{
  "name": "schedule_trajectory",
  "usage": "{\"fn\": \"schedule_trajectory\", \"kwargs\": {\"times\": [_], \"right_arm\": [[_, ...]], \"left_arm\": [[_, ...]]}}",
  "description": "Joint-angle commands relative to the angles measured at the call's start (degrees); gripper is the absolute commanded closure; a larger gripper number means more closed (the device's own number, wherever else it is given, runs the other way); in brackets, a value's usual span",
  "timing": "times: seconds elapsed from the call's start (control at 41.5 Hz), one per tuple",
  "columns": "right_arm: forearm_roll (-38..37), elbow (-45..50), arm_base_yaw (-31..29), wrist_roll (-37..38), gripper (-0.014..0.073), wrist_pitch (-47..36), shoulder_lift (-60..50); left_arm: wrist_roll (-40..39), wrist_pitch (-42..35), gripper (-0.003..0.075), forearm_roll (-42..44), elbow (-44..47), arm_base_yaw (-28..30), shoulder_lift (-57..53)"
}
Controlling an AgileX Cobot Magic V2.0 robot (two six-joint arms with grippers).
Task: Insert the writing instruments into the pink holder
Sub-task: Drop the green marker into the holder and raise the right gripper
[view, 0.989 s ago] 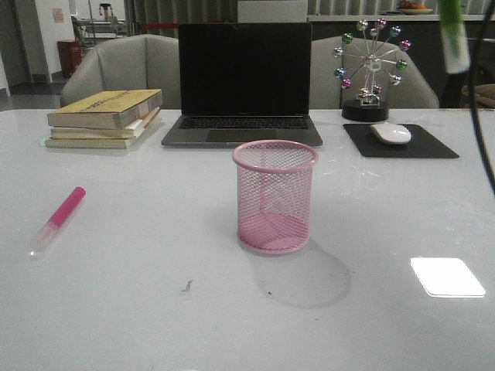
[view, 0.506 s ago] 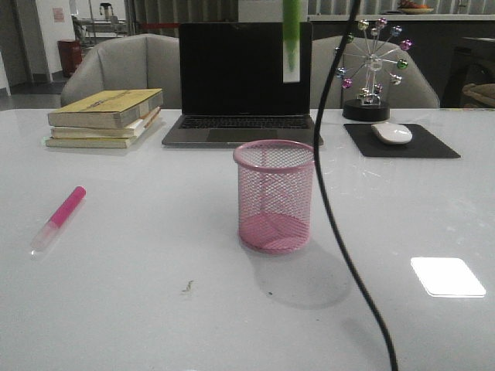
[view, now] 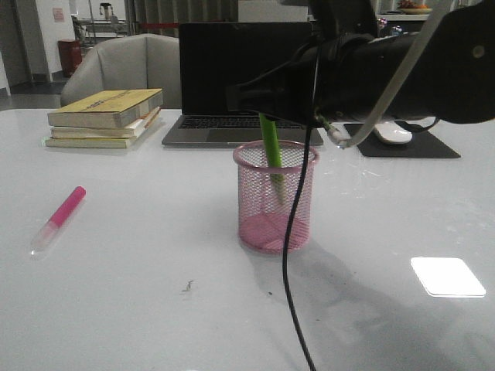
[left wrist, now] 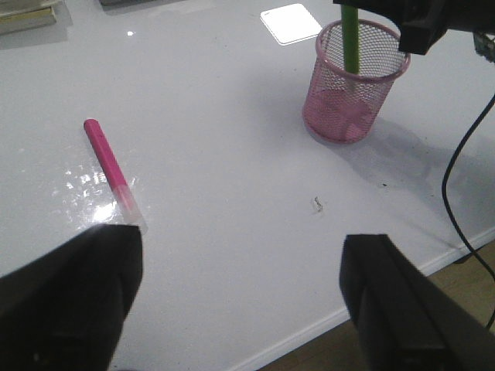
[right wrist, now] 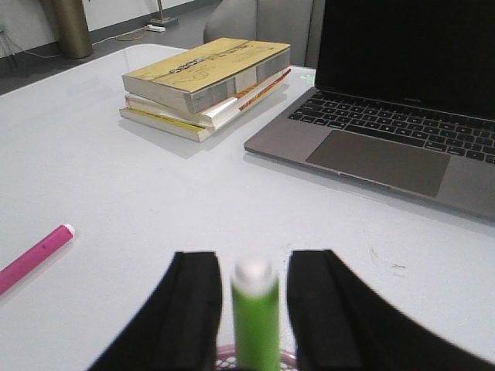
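Note:
The pink holder (view: 251, 202) stands upright mid-table, also seen in the left wrist view (left wrist: 332, 104). The lime green marker (view: 270, 147) stands tilted inside it, upper part above the rim. My right gripper (view: 259, 104) hovers over the cup. In the right wrist view its fingers flank the green marker (right wrist: 256, 317) with a thin gap on each side, so the right gripper (right wrist: 254, 267) is open. The hot pink marker (view: 60, 216) lies flat at the left. My left gripper (left wrist: 244, 255) hangs open above the table near the pink marker (left wrist: 108, 166), holding nothing.
A laptop (view: 232, 77) and a stack of books (view: 104, 116) sit at the back. A mouse (view: 390, 134) on a black pad is partly behind the right arm. A black cable (view: 288, 255) hangs in front of the cup. The table's near edge (left wrist: 340, 317) shows.
The right arm swung in from the upper right and came down over the cup. The green marker went from high above the table into the pink holder.

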Motion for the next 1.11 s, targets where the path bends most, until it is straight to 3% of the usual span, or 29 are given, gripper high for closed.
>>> {"fn": "schedule_trajectory", "kwargs": {"times": [0.0, 0.193, 0.338, 0.458, 0.579, 0.723, 0.94, 1.085], "right_arm": [[-0.3, -1.4, 0.0, -0.6, 0.0097, -6.9, -2.7], [-0.3, -1.4, 0.0, -0.6, 0.0088, -12.0, -6.3], [-0.3, -1.4, 0.0, -0.6, 0.0088, -5.9, -14.3], [-0.3, -1.4, 0.0, -0.6, 0.0088, 10.1, -23.3], [-0.3, -1.4, -0.7, -0.6, 0.0088, 33.4, -33.8], [-1.4, -1.4, -1.6, -0.6, 0.0088, 54.6, -43.5], [-6.0, -1.4, -1.6, -0.6, 0.0088, 76.7, -52.2], [-5.9, -1.3, -1.6, -0.6, 0.0088, 83.8, -55.0]], "left_arm": [[0.0, -4.4, 0.0140, -0.6, -2.0, -0.4, 0.2], [0.0, -4.4, 0.0140, -0.6, -2.0, -0.4, 0.2], [0.0, -4.4, 0.0140, -0.6, -2.0, -0.4, 0.2], [0.0, -4.4, 0.0140, -0.6, -2.0, -0.4, 0.2], [0.0, -4.4, 0.0140, -0.6, -2.0, -0.4, 0.2], [0.0, -4.4, 0.0140, -0.6, -2.0, -0.4, 0.2], [0.0, -4.4, 0.0140, -0.6, -2.0, -0.4, 0.2], [0.0, -4.4, 0.0140, -0.6, -2.0, -0.4, 0.2]]}}
